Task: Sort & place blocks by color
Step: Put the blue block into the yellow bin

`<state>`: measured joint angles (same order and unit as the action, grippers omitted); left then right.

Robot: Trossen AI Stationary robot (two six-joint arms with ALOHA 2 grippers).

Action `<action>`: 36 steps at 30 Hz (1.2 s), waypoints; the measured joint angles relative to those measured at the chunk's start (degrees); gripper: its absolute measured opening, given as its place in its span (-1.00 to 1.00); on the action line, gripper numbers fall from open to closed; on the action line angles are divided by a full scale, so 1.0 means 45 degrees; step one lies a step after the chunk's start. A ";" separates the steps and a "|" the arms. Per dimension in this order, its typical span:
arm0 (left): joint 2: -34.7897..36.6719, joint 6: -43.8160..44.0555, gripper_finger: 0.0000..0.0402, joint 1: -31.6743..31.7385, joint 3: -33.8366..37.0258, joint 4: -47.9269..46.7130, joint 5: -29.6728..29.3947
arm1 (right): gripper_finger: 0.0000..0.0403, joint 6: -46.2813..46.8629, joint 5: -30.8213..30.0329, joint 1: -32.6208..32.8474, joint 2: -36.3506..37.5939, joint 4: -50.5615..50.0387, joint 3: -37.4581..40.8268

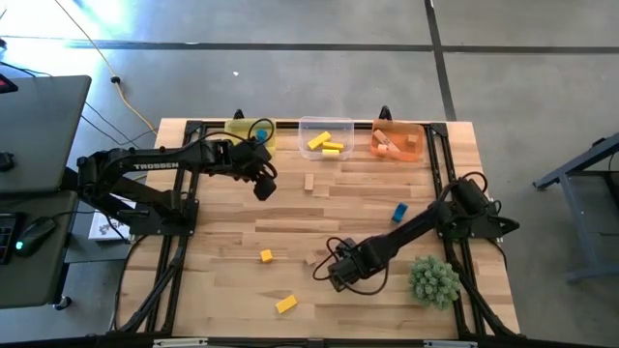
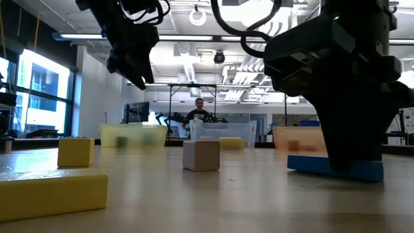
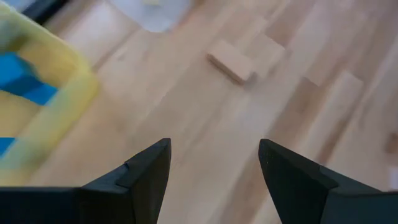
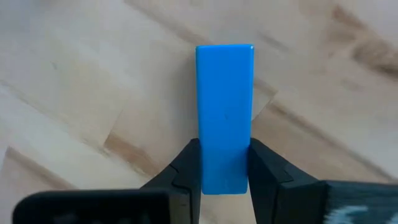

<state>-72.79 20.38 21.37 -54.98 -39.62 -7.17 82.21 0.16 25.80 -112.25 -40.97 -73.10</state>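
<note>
Blue, smooth-faced bar (image 4: 224, 118) sits clamped, seemingly flat, in right tool (image 4: 224, 177).

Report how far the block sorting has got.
Done: blue blocks lie in the yellow bin, yellow ones in the clear bin, wooden ones in the orange bin. In hand: the right gripper has its jaws shut on a blue bar. Left: two yellow blocks, another blue block and two wooden blocks on the table. The left gripper hovers open beside the yellow bin.

blue bar (image 4: 224, 118) lower end hidden between fingers, bin contents blurred in low view
</note>
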 joint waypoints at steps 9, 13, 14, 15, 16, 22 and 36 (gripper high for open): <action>0.0000 0.0000 0.15 0.0605 0.0000 0.0095 0.2674 | -0.65 -0.1143 -0.0972 -0.0908 0.0578 0.0027 -0.0110; 0.0000 -0.0339 0.15 0.0801 0.0000 0.0131 0.3032 | -0.65 -0.2094 -0.1536 -0.1526 0.0838 0.0113 -0.0498; 0.0000 -0.0505 0.15 0.0863 0.0000 0.0126 0.3099 | -0.65 -0.2408 -0.1662 -0.1683 0.0867 0.0077 -0.0632; 0.0000 -0.0599 0.15 0.0947 0.0000 0.0127 0.3232 | -0.65 -0.2705 -0.1725 -0.1841 0.0871 0.0090 -0.0767; 0.0000 -0.0626 0.15 0.1006 0.0000 0.0132 0.3406 | -0.65 -0.3026 -0.1812 -0.2007 0.0871 0.0106 -0.0918; 0.0000 -0.0224 0.15 0.1315 0.0000 0.0171 0.3595 | -0.65 -0.5150 -0.2099 -0.3080 0.0871 0.0079 -0.1760; 0.0000 0.0729 0.15 0.2380 0.0000 0.1264 0.5879 | -0.65 -1.0303 -0.2000 -0.5124 0.0876 -0.0201 -0.4181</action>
<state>-72.79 23.66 32.08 -54.98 -33.93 19.29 35.84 -8.84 2.75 -108.31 -41.88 -91.91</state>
